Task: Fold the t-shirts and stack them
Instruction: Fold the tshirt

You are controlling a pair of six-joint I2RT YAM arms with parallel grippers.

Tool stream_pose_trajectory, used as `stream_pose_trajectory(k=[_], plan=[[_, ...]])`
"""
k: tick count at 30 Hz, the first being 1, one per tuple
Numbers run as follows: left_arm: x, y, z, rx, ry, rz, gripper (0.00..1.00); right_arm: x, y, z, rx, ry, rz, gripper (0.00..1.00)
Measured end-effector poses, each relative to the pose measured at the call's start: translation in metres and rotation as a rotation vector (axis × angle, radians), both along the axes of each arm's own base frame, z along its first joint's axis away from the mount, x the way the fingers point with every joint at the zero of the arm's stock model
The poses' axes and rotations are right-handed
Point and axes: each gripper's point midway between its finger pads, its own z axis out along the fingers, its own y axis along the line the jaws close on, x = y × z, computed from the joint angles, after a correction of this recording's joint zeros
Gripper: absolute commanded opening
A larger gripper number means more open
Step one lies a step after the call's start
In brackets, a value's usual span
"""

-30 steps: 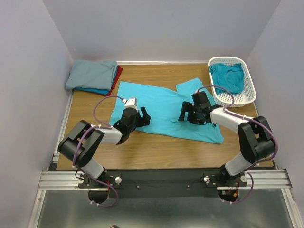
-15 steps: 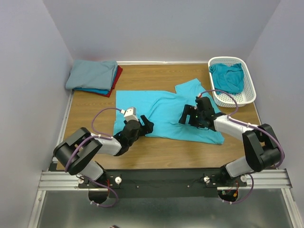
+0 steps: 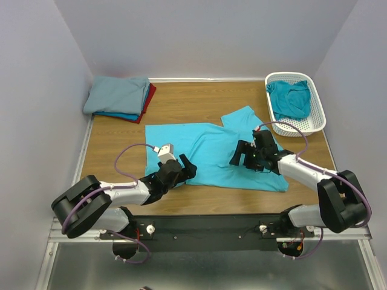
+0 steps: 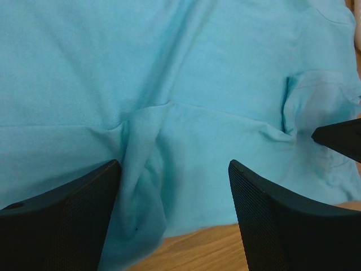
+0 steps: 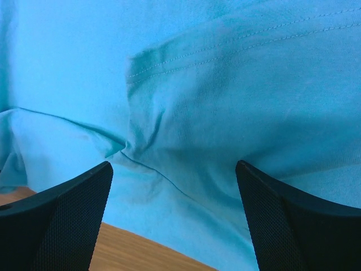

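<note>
A bright turquoise t-shirt (image 3: pixel 211 148) lies spread flat across the middle of the table, one sleeve pointing to the far right. My left gripper (image 3: pixel 183 170) rests open on its near left hem, with a rumpled ridge of turquoise cloth (image 4: pixel 141 186) between the fingers (image 4: pixel 67 217). My right gripper (image 3: pixel 243 156) stands open over the shirt's near right part, and creased cloth (image 5: pixel 186 141) lies between its fingers (image 5: pixel 293 226). Neither gripper is pinching the cloth. Folded t-shirts (image 3: pixel 118 96), grey-blue on top of blue and red, are stacked at the back left. A deeper teal t-shirt (image 3: pixel 290 96) lies in the basket.
A white lattice basket (image 3: pixel 316 124) stands at the back right corner. Bare wooden table (image 3: pixel 193 99) shows behind the shirt and a narrow strip (image 3: pixel 211 202) in front of it. Grey walls close in both sides.
Both arms have drawn back toward the near edge. The turquoise shirt has slid nearer with them and its far left corner has come away from the stack.
</note>
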Motion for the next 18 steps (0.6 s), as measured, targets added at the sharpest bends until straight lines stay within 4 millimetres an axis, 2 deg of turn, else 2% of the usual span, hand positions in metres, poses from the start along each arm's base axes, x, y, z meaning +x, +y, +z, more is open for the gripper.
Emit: stream_pose_trajectory(k=[8, 11, 18], plan=[[-0.006, 0.012, -0.001, 0.061, 0.033, 0.017, 0.87, -0.015, -0.006, 0.000, -0.017, 0.045, -0.003, 0.97], [-0.007, 0.018, 0.000, 0.102, 0.040, 0.017, 0.94, -0.021, -0.009, -0.001, -0.028, 0.067, -0.003, 0.97], [0.004, 0.030, 0.006, 0.190, 0.030, 0.026, 0.95, -0.030, -0.015, -0.002, -0.065, 0.117, 0.010, 0.98]])
